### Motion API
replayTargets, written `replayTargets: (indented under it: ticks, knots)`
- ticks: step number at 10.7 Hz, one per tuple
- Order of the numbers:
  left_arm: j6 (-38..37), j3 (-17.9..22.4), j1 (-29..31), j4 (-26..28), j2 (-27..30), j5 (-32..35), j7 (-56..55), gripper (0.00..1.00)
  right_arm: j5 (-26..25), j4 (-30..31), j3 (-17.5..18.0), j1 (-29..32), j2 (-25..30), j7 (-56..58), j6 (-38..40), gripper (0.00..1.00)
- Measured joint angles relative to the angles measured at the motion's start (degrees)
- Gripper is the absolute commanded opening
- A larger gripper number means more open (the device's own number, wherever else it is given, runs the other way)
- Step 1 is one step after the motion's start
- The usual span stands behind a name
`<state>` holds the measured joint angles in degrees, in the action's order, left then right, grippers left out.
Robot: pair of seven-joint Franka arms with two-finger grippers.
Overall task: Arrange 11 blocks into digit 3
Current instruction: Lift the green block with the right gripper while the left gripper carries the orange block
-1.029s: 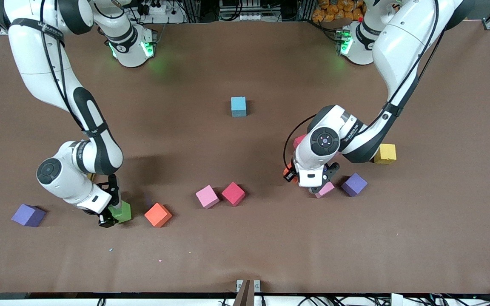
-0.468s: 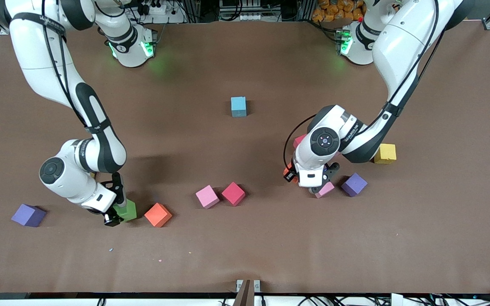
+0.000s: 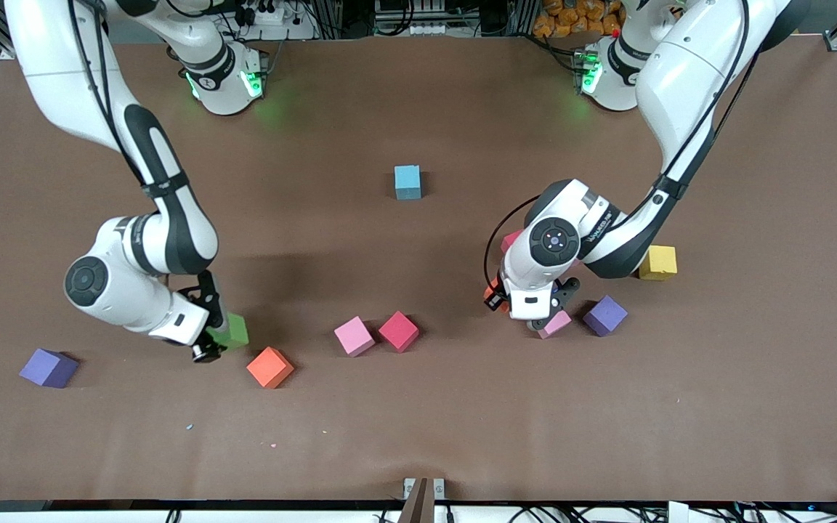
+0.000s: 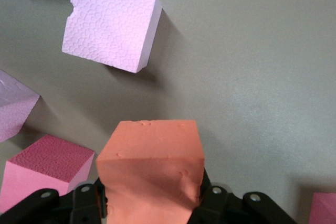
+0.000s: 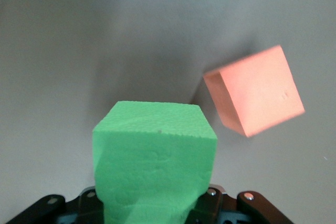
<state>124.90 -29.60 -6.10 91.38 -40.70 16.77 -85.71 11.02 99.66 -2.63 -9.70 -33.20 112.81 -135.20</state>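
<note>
You have the right gripper clamped on a green block lifted above the table beside the orange block, the left gripper pinching an orange cube; foam looks light, squashy, so grip flat faces.

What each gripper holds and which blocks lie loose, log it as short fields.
right gripper: shut on green block, raised over the table
left gripper: shut on orange block
digit 3: not begun
blue block: alone, nearest the bases
loose orange block: beside the green block
pink block: close to red block
</note>
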Motion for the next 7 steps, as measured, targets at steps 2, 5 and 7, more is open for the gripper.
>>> replayTargets:
  ticks: [2, 5, 7]
  knots:
    - [-0.03, 0.04, 0.02, 0.02, 0.0, 0.0, 0.11, 0.0, 0.04, 3.14, 0.04, -2.39, 2.73, -4.84, 2.47, 0.33]
    - [-0.04, 0.08, 0.05, 0.03, 0.0, 0.0, 0.26, 0.0, 0.06, 7.14, 0.15, -7.33, 7.52, -14.05, 7.27, 0.33]
    - [-0.05, 0.1, 0.08, 0.02, 0.0, 0.0, 0.0, 0.0, 0.07, 9.95, 0.21, -10.68, 9.79, -19.42, 7.99, 0.33]
